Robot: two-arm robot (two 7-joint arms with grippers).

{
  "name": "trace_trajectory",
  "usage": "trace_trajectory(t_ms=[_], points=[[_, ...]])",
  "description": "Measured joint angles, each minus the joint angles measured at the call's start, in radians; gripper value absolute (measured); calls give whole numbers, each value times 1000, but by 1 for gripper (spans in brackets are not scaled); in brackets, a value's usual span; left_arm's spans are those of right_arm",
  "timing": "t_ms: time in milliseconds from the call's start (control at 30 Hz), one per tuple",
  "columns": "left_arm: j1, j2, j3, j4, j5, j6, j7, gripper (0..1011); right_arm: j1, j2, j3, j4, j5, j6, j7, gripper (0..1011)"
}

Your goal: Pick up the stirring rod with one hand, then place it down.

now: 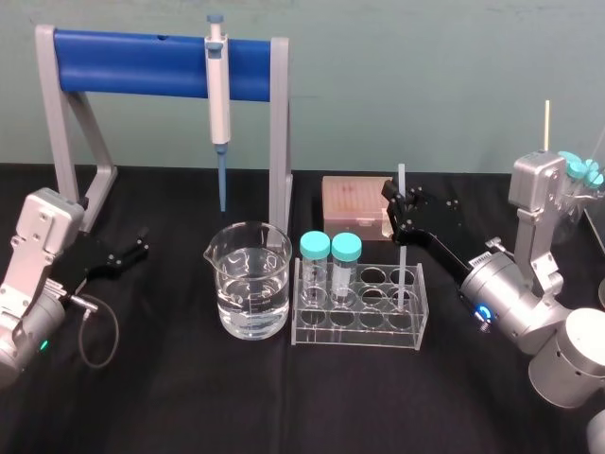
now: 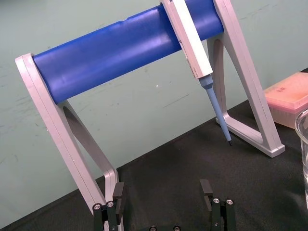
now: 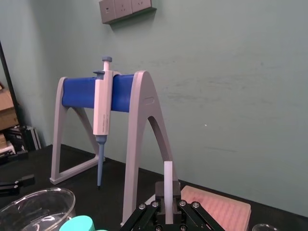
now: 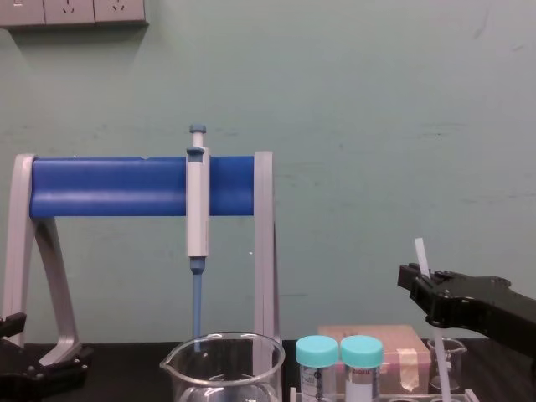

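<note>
While the right gripper [image 1: 399,210] was stretched in from the right edge of the worktop [image 1: 189,407], its fingers [image 3: 160,192] were clenched on the stirring rod [image 1: 402,182] a little below its top end, one finger on each side. The rod stood nearly upright. Its upper tip poked above the fingers, and its longer lower part ran down into the right end of the clear rack [image 1: 354,336] near the middle of the worktop. Whether the lower tip touched anything could not be told. Two teal-capped tubes [image 1: 330,253] stood at the rack's left end, with a glass beaker [image 1: 250,284] of water just beside it. The left gripper [image 1: 132,252] rested low near the worktop's left edge, its fingers released, spread apart and holding nothing.
</note>
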Motion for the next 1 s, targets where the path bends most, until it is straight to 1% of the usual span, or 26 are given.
trace_trajectory(t_ms=[467,533,567,633,700,800,833,867,933,967,1000], points=[[0,0,0,0,0,0,0,1000,-2,1,-1,-2,-6,3,-2,72],[0,0,0,0,0,0,0,1000,-2,1,-1,-3,-6,3,-2,96],[0,0,0,0,0,0,0,1000,-2,1,-1,-3,-6,3,-2,149],[0,0,0,0,0,0,0,1000,-1,1,-1,-3,-6,3,-2,188],[0,0,0,0,0,0,0,1000,-1,1,-1,-3,-5,3,-2,268],[0,0,0,0,0,0,0,1000,-1,1,-1,-3,-4,3,-2,327],[0,0,0,0,0,0,0,1000,-1,1,-1,-3,-4,3,-2,386],[0,0,0,0,0,0,0,1000,-1,1,-1,-4,-4,3,-2,407],[0,0,0,0,0,0,0,1000,-1,1,-1,-4,-4,3,-2,488],[0,0,0,0,0,0,0,1000,-1,1,-1,-4,-4,3,-2,501],[0,0,0,0,0,0,0,1000,-1,1,-1,-4,-4,3,-2,550]])
